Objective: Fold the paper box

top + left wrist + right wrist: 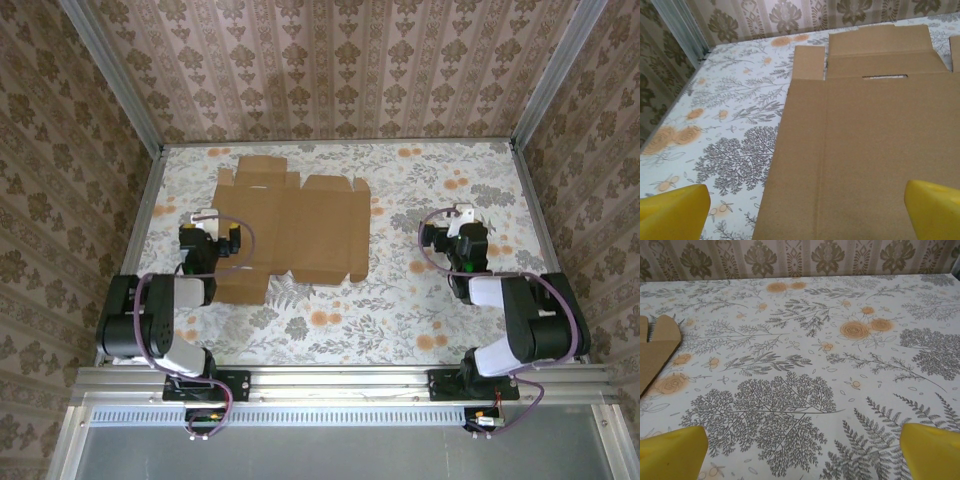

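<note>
near rail: both arm bases sit bolted on the aluminium rail (340,382) at the front edge, well apart

left gripper (206,222): jaws spread all the way, nothing in them. It sits right over the box's left edge. On the left wrist cam, one yellow finger (672,212) is over the cloth and the other over the cardboard

right gripper (462,218): also wide open and empty, over bare cloth and well off to the right of the box

paper box (290,235): totally flat, unfolded brown cardboard lying left of the table's centre, creases and flaps showing, with a thin slot (885,76) near its far end

tablecloth (420,310): grey ferns and orange flowers

back wall (340,70): brownish damask wallpaper
</note>
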Motion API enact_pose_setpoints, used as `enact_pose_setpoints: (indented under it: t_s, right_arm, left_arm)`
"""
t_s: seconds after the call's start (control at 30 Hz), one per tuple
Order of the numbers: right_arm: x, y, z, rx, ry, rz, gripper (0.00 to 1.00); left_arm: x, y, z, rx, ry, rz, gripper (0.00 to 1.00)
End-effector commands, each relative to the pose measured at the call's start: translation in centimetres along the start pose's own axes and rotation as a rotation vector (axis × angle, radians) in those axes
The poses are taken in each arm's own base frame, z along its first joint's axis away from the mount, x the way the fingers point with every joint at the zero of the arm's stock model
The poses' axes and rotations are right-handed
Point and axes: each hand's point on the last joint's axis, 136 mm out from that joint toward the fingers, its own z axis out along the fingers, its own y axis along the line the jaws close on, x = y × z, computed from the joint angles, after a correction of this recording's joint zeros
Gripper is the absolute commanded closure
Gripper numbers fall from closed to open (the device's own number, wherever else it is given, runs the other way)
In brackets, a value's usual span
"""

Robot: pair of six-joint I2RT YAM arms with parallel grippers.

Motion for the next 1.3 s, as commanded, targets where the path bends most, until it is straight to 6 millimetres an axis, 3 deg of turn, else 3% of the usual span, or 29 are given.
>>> enact_pose_setpoints:
  t_s: [0.0,0.13,0.3,0.47,0.73,0.87,1.1,1.27]
  right_arm:
    - [-2.8,-0.1,-1.2,0.017,0.023,0.014,0.0]
    - [-4.0,0.3,-3.5,0.018,0.081,0.056,0.0]
    - [-6.1,2.2,-6.4,-0.066,0.129,0.189,0.0]
    - [-6.7,4.1,-7.3,-0.125,0.244,0.369,0.0]
    - [-6.8,11.7,-5.0,-0.325,0.431,0.364,0.0]
    - [-5.6,16.5,-3.6,-0.427,0.534,0.308,0.0]
    - [-3.6,21.6,-0.2,-0.426,0.6,0.259,0.0]
    - [-2.9,23.6,2.1,-0.399,0.642,0.29,0.0]
  left_arm:
    - [-2.3,1.2,-1.4,-0.096,-0.001,0.022,0.0]
    - [-3.3,1.2,-3.2,-0.127,0.102,-0.01,0.0]
    - [-5.1,-0.8,-6.7,-0.038,0.215,-0.116,0.0]
    - [-5.7,-3.0,-10.3,0.061,0.319,-0.262,0.0]
    - [-2.1,-5.6,-13.4,0.154,0.497,-0.502,0.0]
    - [-0.2,-5.9,-13.9,0.146,0.539,-0.588,0.0]
    - [2.4,-6.1,-13.6,0.142,0.594,-0.683,0.0]
    - [4.1,-6.9,-12.6,0.195,0.636,-0.748,0.0]
